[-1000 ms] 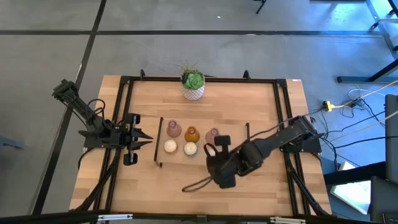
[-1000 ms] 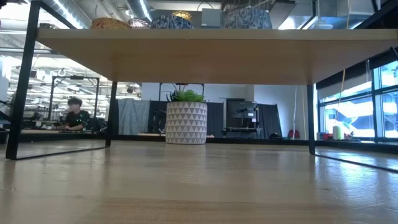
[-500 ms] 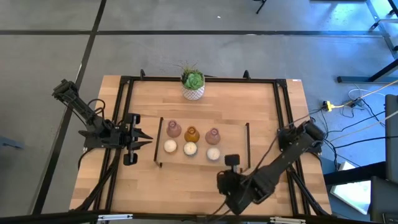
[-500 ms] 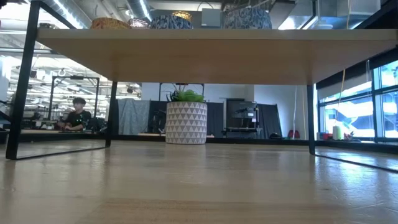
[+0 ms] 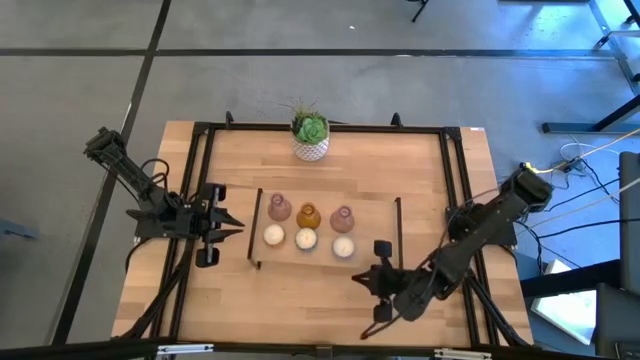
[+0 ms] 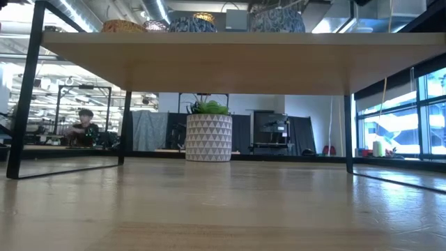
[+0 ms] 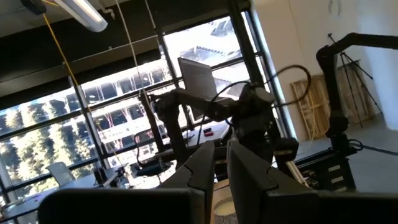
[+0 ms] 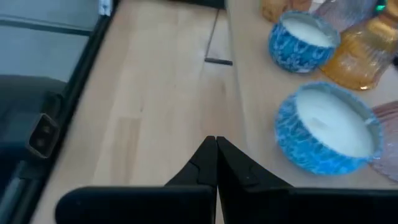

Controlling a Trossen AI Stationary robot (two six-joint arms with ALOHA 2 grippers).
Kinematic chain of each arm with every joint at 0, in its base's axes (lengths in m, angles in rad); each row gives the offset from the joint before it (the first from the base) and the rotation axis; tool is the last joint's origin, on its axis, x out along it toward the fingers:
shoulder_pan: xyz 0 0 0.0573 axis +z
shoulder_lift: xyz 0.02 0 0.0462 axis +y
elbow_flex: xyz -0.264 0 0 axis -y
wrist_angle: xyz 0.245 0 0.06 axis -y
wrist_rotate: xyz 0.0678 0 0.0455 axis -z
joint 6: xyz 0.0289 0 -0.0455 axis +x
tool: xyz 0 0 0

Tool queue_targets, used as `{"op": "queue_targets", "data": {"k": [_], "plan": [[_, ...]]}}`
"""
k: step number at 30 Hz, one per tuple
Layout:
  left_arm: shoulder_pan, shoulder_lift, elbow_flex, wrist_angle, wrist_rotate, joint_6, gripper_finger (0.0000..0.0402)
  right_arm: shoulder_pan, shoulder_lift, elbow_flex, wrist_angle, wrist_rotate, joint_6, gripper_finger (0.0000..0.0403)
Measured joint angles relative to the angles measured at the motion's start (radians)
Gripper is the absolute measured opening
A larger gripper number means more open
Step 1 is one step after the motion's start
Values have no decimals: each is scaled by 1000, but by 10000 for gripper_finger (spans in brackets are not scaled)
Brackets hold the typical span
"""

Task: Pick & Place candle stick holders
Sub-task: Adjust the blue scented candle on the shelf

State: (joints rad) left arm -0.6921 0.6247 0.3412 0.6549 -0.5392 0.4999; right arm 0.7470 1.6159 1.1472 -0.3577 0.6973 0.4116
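Plant pot (image 5: 311,140): set at the bench's (image 5: 420,180) far edge, behind the holders (image 5: 307,228).
Right tool (image 5: 368,284): clenched, empty, near the front edge.
Left tool (image 5: 232,224): clenched, empty, beside the rack (image 5: 255,229).

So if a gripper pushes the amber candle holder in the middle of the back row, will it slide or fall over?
The amber candle holder looks vase-like and taller than the cream holder in front, so a high push probably tips it. Its ribbed, glassy surface suggests it is breakable and perhaps slippery.

I am finding no text, label, brand or number that I can read in any view. The white pot (image 6: 208,137) is showing only a triangle pattern, and the blue-walled candle holders (image 8: 326,135) are carrying a pattern without any lettering.
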Motion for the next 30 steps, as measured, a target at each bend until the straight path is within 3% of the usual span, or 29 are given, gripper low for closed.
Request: {"op": "queue_targets", "data": {"k": [4, 26, 30], "plan": [[0, 0, 0, 0, 0, 0, 36, -9, -21, -65, 85, -20, -24, 0], [0, 0, 0, -1, -1, 0, 36, -73, -18, -88, 157, -17, -79, 0], [0, 0, 0, -1, -1, 0, 36, -74, -18, -88, 157, 31, -78, 0]]}}
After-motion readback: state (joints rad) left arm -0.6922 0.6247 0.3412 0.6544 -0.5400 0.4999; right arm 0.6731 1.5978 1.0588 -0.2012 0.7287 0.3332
